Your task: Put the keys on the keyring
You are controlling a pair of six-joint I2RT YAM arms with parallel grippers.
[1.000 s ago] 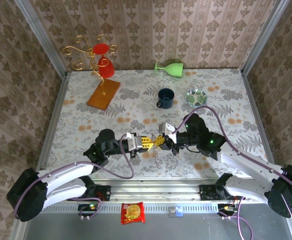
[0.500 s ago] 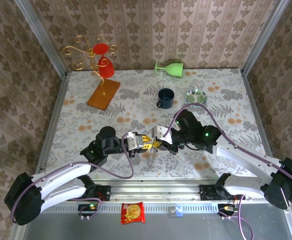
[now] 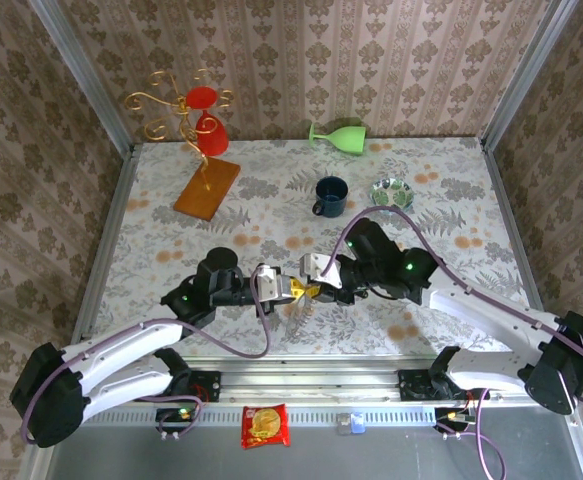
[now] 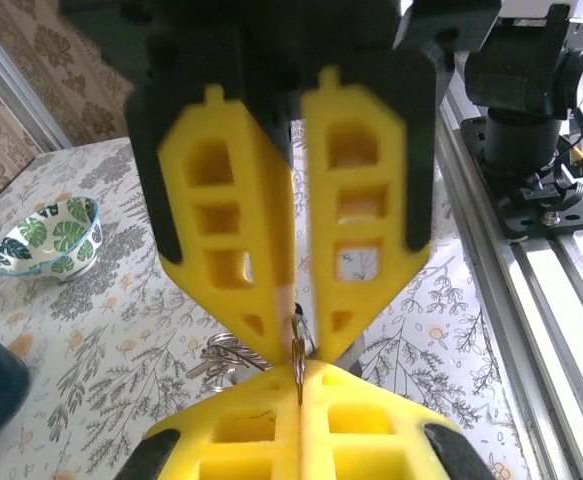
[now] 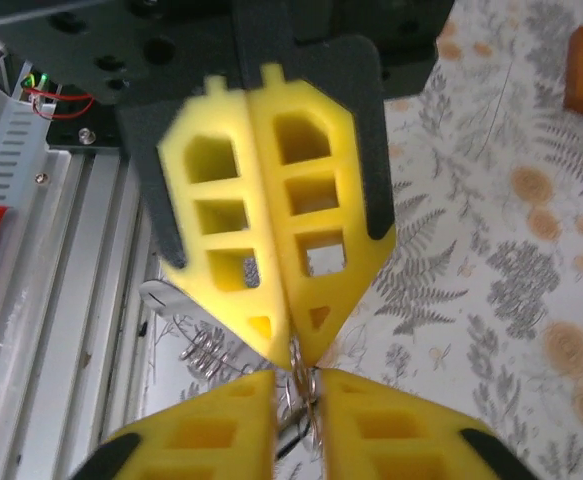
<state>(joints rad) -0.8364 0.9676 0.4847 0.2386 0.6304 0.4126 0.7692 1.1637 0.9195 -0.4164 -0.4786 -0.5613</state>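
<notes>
My left gripper (image 3: 290,290) and right gripper (image 3: 314,291) meet tip to tip above the near middle of the table. In the left wrist view the left gripper (image 4: 299,378) is shut on a thin silver edge of the keyring (image 4: 297,352). Facing it, the right gripper (image 4: 303,342) has its yellow fingers slightly apart. In the right wrist view the right gripper (image 5: 298,388) stands open with the keyring's wire loops (image 5: 307,386) loose in the gap, and the left gripper (image 5: 293,348) pinches them from the opposite side. The keys (image 4: 221,357) hang just below in a small silver bunch (image 5: 206,355), partly hidden by the fingers.
A blue mug (image 3: 330,195) and a leaf-patterned bowl (image 3: 392,190) stand behind the grippers. A green goblet (image 3: 338,134) lies at the back wall. The gold wire stand (image 3: 176,105) with a red cup is at the back left. The metal rail (image 4: 531,270) runs along the near edge.
The left gripper's fingers have closed on the keyring and the right gripper's fingers have parted from it. Both grippers have dipped a little.
</notes>
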